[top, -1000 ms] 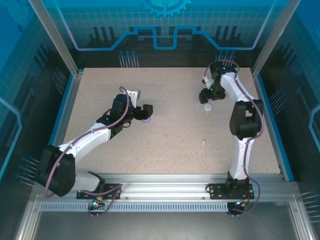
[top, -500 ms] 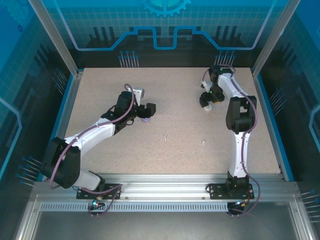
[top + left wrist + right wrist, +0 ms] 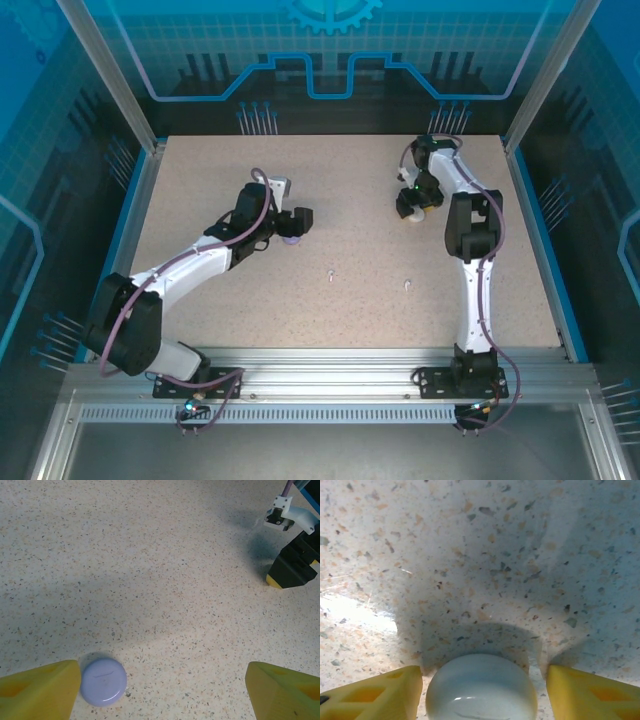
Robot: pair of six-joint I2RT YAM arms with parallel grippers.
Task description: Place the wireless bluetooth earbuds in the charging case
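The speckled beige table (image 3: 350, 330) carries a pale purple round case (image 3: 102, 682) at nine o'clock, a white round case (image 3: 481, 690) at two, a tiny earbud (image 3: 330, 273) near six and a second earbud (image 3: 407, 284) near five.

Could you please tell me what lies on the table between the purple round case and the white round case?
Nothing: the top external view shows bare speckled table between the purple round case and the white round case.
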